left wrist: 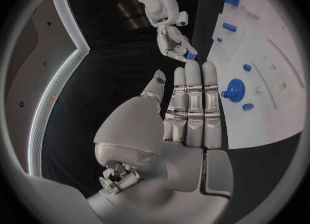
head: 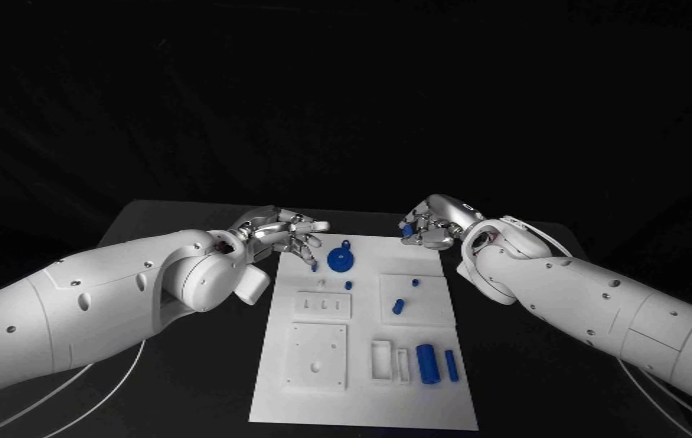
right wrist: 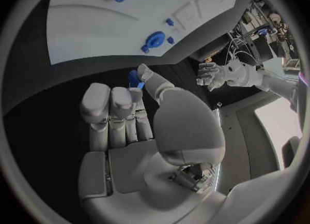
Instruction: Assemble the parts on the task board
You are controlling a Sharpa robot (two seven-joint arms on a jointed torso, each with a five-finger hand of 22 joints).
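Task board: the white plate lies in the middle of the black desk, between the two arms.
Left hand: the left hand hovers at the board's far left corner, fingers close together and nothing in them; the left wrist view shows them straight and side by side over the dark desk just beside the board's edge.
Right hand: the right hand hangs at the board's far right corner, pinching a small blue part between thumb and fingertips.
What the views add: the left wrist view shows that blue part at the tips of the right hand from across the desk; the right wrist view shows it half hidden behind the hand's own curled fingers, off the board and over the desk.
Blue round part: one disc-shaped piece lies on the board's far end, near the left hand and between the two hands.
Other blue parts, head view: two small pegs in the right middle block, two cylinders lying near the board's near right corner, and a tiny piece just left of the disc.
White blocks: several raised white fixtures, among them a square plate at the near left.
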